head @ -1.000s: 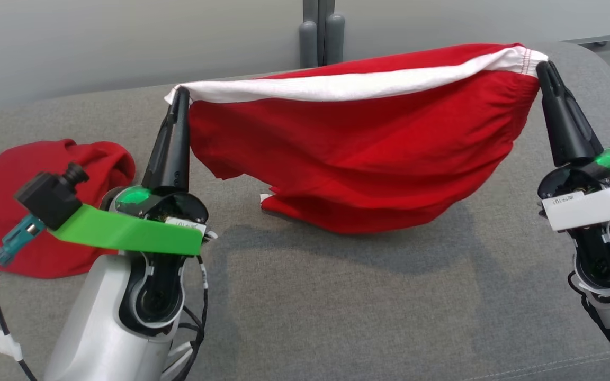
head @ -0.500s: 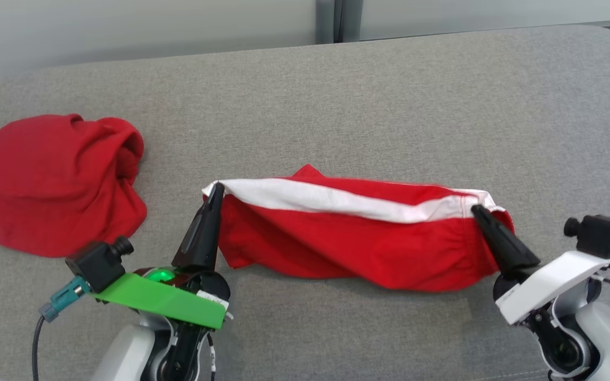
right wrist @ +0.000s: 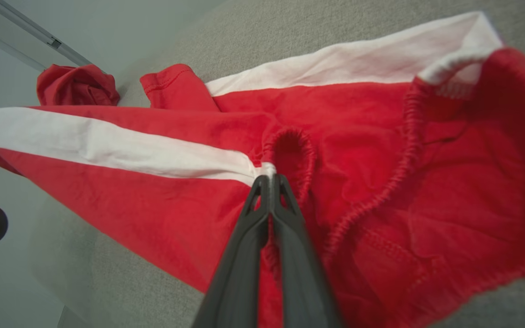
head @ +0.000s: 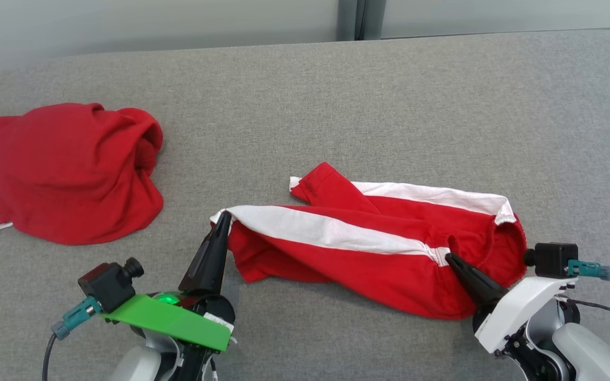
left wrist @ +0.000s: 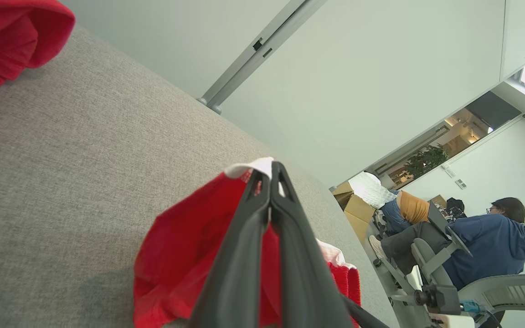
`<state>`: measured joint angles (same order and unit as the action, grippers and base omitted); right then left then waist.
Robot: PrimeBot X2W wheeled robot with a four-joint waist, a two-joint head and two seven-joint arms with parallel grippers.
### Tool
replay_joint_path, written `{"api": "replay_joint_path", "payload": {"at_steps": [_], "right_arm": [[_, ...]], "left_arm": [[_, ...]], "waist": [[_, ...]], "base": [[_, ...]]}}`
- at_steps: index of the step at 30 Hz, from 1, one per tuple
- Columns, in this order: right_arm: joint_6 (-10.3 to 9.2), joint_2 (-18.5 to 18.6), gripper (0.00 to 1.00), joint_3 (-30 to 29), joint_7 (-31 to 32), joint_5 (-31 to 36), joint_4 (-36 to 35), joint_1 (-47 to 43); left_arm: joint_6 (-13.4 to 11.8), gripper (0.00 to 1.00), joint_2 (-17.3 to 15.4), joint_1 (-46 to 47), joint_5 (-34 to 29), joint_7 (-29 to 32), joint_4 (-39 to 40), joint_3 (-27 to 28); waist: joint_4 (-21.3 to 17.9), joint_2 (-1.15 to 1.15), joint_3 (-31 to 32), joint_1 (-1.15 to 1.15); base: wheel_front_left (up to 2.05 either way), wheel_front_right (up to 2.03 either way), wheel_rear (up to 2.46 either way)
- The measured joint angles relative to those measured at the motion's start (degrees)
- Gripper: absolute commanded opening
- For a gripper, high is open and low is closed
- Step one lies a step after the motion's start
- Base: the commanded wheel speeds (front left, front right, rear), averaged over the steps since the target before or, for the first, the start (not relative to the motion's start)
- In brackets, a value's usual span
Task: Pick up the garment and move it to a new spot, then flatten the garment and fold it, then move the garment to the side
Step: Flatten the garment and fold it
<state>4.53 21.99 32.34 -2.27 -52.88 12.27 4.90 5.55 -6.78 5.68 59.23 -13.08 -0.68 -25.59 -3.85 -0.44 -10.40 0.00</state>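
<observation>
- One second ago the red cloth shorts with white side stripes (head: 368,254) hung in the air, stretched between the two grippers. Now they lie on the grey fabric-covered surface (head: 389,95), and only the near edge is a little lifted at both ends.
- The head camera has also tilted down in this time, so part of the shift in the picture comes from the camera.
- In my judgement the move to a new spot is almost finished. Flattening has begun, but the cloth is wrinkled and one leg is turned over at the far side.
- The left gripper (head: 224,216) has its fingers pressed together on the left end of the shorts, at the corner where the near white stripe ends. The left wrist view shows red and white cloth pinched at the tips.
- The right gripper (head: 449,257) has its fingers closed on the elastic waistband (right wrist: 408,132), just where the near white stripe meets it.
- The shorts therefore lie between the two grippers, touching both, in front of the robot and a little to its right.
- A crumpled red garment with white trim (head: 66,169) lies well apart on the left and is not touched.
</observation>
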Motion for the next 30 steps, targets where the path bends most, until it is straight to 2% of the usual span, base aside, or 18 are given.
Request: {"api": "replay_joint_path", "payload": {"at_steps": [1,2,6,8,9,10,11,24,25,26,27,28,30], "right_arm": [[0.0,0.01,0.29,0.12,0.41,0.0,0.35,0.41],[0.0,0.04,0.4,0.18,0.66,0.01,0.59,0.79],[0.03,0.36,0.49,0.48,1.36,0.63,1.56,1.81],[0.26,0.66,0.69,1.08,1.85,1.14,1.89,2.18],[0.3,0.65,0.87,1.13,1.9,1.13,2.02,2.32],[0.46,0.67,0.96,1.23,1.99,1.14,2.15,2.48],[0.47,0.77,1.0,1.38,2.27,1.26,2.33,2.72],[0.8,1.31,1.0,1.66,2.83,1.63,3.45,3.31],[0.94,1.25,0.96,1.7,2.82,1.63,3.48,3.52],[0.96,1.16,0.76,1.77,2.82,1.63,3.5,3.9],[1.0,1.05,0.46,1.76,2.82,1.63,3.49,4.3],[1.01,0.94,0.36,1.77,2.82,1.63,3.48,4.61],[1.03,0.96,0.0,2.29,2.88,1.79,3.53,5.26]], "left_arm": [[0.0,0.0,0.0,0.0,0.0,0.0,0.02,-0.07],[0.0,0.0,0.01,-0.01,0.0,-0.01,0.05,-0.14],[0.0,0.0,0.09,-0.02,0.0,-0.01,0.03,-0.54],[0.0,0.0,0.09,-0.08,0.0,-0.01,0.08,-0.48],[0.0,0.0,0.09,-0.09,0.0,-0.01,0.11,-0.51],[0.0,0.0,0.09,-0.1,0.0,-0.01,0.18,-0.52],[0.0,0.0,0.11,-0.11,0.0,-0.02,0.22,-0.54],[0.0,0.0,0.16,-1.39,0.0,-0.08,1.16,-0.58],[0.0,0.0,0.18,-1.4,0.0,-0.08,1.18,-0.58],[0.0,0.0,0.18,-1.4,0.0,-0.08,1.18,-0.58],[0.0,0.0,0.18,-1.4,0.0,-0.08,1.19,-0.58],[0.0,0.0,0.18,-1.4,0.0,-0.08,1.2,-0.58],[0.0,0.0,0.19,-1.41,0.0,-0.09,1.2,-0.58]], "waist": [[0.07,0.0,0.02,0.0],[0.14,0.0,0.05,0.0],[0.66,0.0,0.29,0.0],[0.88,0.0,0.47,0.0],[0.95,0.0,0.53,0.0],[1.01,0.0,0.58,0.0],[1.07,0.0,0.64,0.0],[1.29,0.0,1.01,0.0],[1.27,0.0,0.98,0.0],[1.25,0.0,0.95,0.0],[1.24,0.0,0.92,0.0],[1.23,0.0,0.9,0.0],[1.25,0.0,0.85,0.0]], "base": [[0.0,0.0,0.0],[0.0,0.0,0.0],[0.0,0.0,0.0],[0.0,0.0,0.0],[0.0,0.0,0.0],[0.0,0.0,0.0],[0.0,0.0,0.0],[0.0,0.0,0.0],[0.0,0.0,0.0],[0.0,0.0,0.0],[0.0,0.0,0.0],[0.0,0.0,0.0],[0.0,0.0,0.0]]}}
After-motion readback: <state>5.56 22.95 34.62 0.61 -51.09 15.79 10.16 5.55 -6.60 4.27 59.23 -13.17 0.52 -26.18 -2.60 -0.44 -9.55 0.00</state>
